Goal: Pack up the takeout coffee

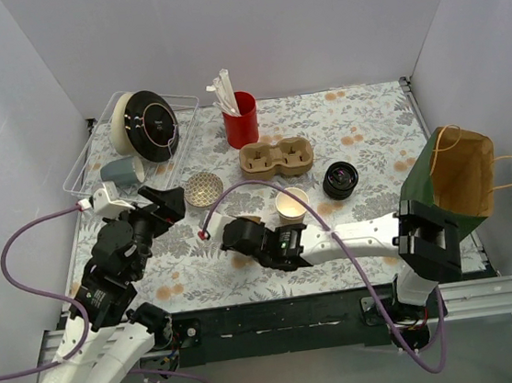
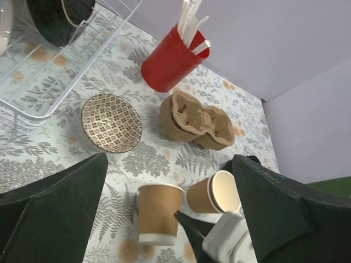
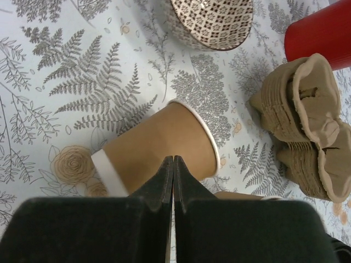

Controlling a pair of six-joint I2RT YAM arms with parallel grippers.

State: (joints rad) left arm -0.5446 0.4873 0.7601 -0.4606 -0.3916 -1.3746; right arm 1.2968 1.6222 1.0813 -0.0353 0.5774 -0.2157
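The takeout coffee cup (image 3: 159, 145), brown kraft paper with a white base band, lies on its side on the fern-print cloth with no lid on it. In the left wrist view the cup (image 2: 159, 211) sits just left of the right fingertips. My right gripper (image 3: 173, 160) is shut, its tips above the cup's side wall. The black lid (image 1: 341, 179) lies apart on the cloth to the right. My left gripper (image 2: 170, 164) hovers wide open to the left of the cups with nothing between its fingers; in the top view it (image 1: 167, 202) is left of the bowl.
A paler lidless cup (image 1: 292, 204) stands upright beside the right gripper. Behind it are a pulp cup carrier (image 1: 276, 156), a red holder with straws (image 1: 240, 119) and a patterned bowl (image 1: 203, 188). A wire rack (image 1: 82, 165) with plates and a grey-blue mug (image 1: 122, 170) stand far left; a paper bag (image 1: 462, 173) stands at the right.
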